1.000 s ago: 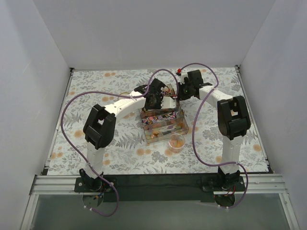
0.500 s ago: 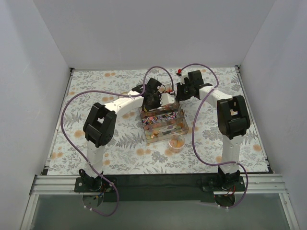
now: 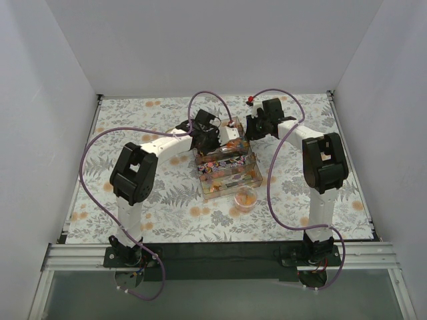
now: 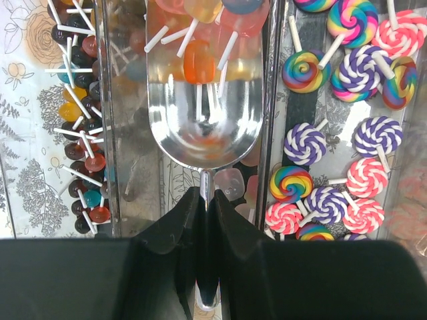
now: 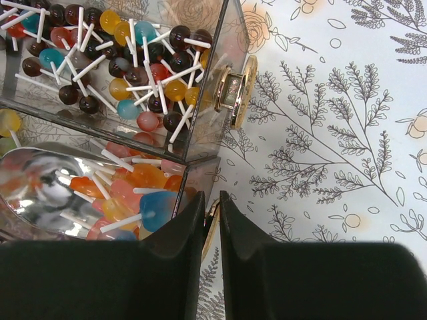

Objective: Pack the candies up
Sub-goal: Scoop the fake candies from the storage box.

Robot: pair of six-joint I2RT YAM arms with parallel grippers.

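Left wrist view: the left fingers pinch the handle of a silver metal scoop lying straight up the frame, its bowl pointing at the orange and pink stick candies heaped at top centre in the clear plastic compartment box, sticks mostly slanting down-left; in the right wrist view, the right fingers pinch the box's gold knob.

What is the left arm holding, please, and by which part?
The metal scoop, pinched by its thin handle between the left fingers.
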